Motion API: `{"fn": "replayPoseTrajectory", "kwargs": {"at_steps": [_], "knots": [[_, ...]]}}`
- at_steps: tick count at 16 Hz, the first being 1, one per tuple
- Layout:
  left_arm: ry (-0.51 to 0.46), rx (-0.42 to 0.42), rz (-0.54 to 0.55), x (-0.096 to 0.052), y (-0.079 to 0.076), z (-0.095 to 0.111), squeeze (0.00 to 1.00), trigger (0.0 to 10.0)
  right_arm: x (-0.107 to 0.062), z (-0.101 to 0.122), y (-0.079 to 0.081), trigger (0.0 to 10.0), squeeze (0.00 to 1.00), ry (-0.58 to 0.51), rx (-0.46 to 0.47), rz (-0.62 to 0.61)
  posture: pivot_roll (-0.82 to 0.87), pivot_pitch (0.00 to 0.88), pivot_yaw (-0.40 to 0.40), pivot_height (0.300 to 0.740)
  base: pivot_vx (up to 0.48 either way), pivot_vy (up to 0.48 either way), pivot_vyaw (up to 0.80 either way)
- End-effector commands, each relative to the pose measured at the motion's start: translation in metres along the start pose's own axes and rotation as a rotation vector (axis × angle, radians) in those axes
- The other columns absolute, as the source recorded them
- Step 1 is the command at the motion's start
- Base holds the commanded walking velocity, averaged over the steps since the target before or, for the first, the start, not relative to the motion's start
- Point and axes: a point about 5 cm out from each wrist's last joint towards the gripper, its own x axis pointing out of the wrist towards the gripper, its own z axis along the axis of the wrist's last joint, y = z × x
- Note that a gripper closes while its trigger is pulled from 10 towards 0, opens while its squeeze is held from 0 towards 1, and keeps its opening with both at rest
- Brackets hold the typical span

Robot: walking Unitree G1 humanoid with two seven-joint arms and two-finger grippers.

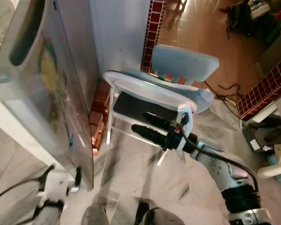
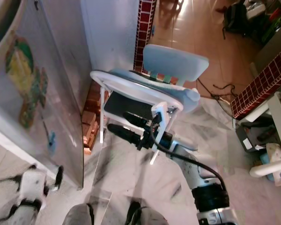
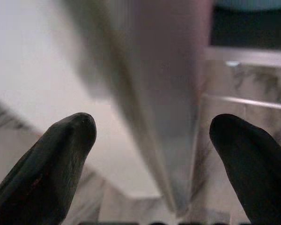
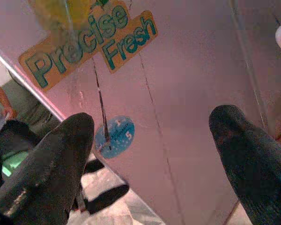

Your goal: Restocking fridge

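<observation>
The tall fridge door (image 1: 51,93) stands at ten o'clock, long axis upright, its stickered face turned toward the robot. A white chair (image 1: 168,89) sits at one o'clock. The right gripper (image 1: 143,124), fingers apart and empty, aims at the door, likely readying to close it. The left gripper (image 1: 61,180), also spread, hangs by the door's lower corner.

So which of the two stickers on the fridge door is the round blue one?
The small lower sticker, below the orange "Precise Fresh" label on the fridge door. It's a blue disc; the other is larger, orange with green lettering.
</observation>
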Motion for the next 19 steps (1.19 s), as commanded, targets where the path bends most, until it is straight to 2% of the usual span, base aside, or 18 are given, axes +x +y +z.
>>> {"fn": "replayPoseTrajectory", "kwargs": {"at_steps": [1,2,3,4,5,6,8,10,12,13,14,15,16,17,19], "knots": [[-0.004,0.025,-0.001,0.004,0.007,0.004,0.00,10.0,-0.001,-0.004,-0.001,10.0,0.00,0.019,-0.016,0.000,0.22,0.162,-0.117,0.740,0.000,0.000,0.00],[-0.016,0.034,0.023,0.007,0.013,0.009,0.00,10.0,0.000,-0.005,-0.001,10.0,0.00,0.019,-0.018,-0.001,0.22,0.161,-0.116,0.740,0.000,0.000,0.00],[-0.033,0.048,0.159,0.007,0.034,0.018,0.00,10.0,0.001,-0.006,-0.001,10.0,0.00,0.020,-0.024,-0.002,0.22,0.161,-0.115,0.740,0.000,0.000,0.00],[-0.025,0.073,0.260,0.001,0.047,0.019,0.00,10.0,0.000,-0.006,-0.001,10.0,0.00,0.021,-0.025,-0.003,0.22,0.161,-0.115,0.740,0.000,0.000,0.00],[-0.004,0.104,0.331,-0.014,0.059,0.016,0.00,10.0,-0.001,-0.009,-0.001,10.0,0.00,0.023,-0.028,-0.007,0.22,0.166,-0.113,0.740,0.000,0.000,0.00],[-0.004,0.135,0.361,-0.025,0.061,0.019,0.00,10.0,-0.001,-0.011,-0.002,10.0,0.00,0.030,-0.027,-0.007,0.22,0.167,-0.114,0.740,0.000,0.000,0.00],[-0.006,0.160,0.400,-0.034,0.056,0.026,0.00,10.0,-0.001,-0.014,-0.002,10.0,0.00,0.045,-0.030,-0.006,0.22,0.171,-0.121,0.740,0.000,0.000,0.00],[-0.080,0.197,0.360,-0.031,0.046,0.043,0.00,10.0,-0.003,-0.016,-0.004,10.0,0.00,0.052,-0.033,-0.017,0.22,0.171,-0.122,0.740,0.000,0.000,0.00],[-0.111,0.171,0.295,-0.022,0.031,0.051,0.00,10.0,-0.004,-0.018,-0.007,10.0,0.00,0.052,-0.048,-0.056,0.22,0.168,-0.119,0.740,0.000,0.000,0.00],[-0.105,0.094,0.272,-0.014,0.025,0.054,0.00,10.0,-0.004,-0.016,-0.015,10.0,0.00,0.025,-0.079,-0.149,0.21,0.168,-0.120,0.740,0.000,0.000,0.00],[-0.139,0.092,0.213,-0.003,0.022,0.063,0.00,10.0,-0.003,-0.009,-0.026,10.0,0.00,-0.039,-0.115,-0.297,0.21,0.169,-0.120,0.740,0.000,0.311,0.00],[-0.158,0.101,0.183,0.003,0.022,0.070,0.00,10.0,-0.005,0.000,-0.031,10.0,0.00,-0.111,-0.189,-0.412,0.21,0.170,-0.120,0.740,0.000,0.480,0.00],[-0.189,0.103,0.166,0.006,0.024,0.080,0.00,10.0,-0.011,0.005,-0.039,10.0,0.00,-0.177,-0.207,-0.570,0.20,0.172,-0.106,0.740,0.000,0.480,0.00],[-0.253,0.087,0.141,0.013,0.023,0.103,0.00,10.0,-0.022,0.006,-0.041,10.0,0.00,-0.226,-0.250,-0.690,0.21,0.173,-0.105,0.740,0.000,0.469,0.00],[-0.319,0.062,0.139,0.026,0.021,0.119,0.00,10.0,-0.037,-0.004,-0.037,10.0,0.00,-0.224,-0.330,-0.856,0.16,0.170,-0.099,0.740,0.000,0.450,0.00]]}}
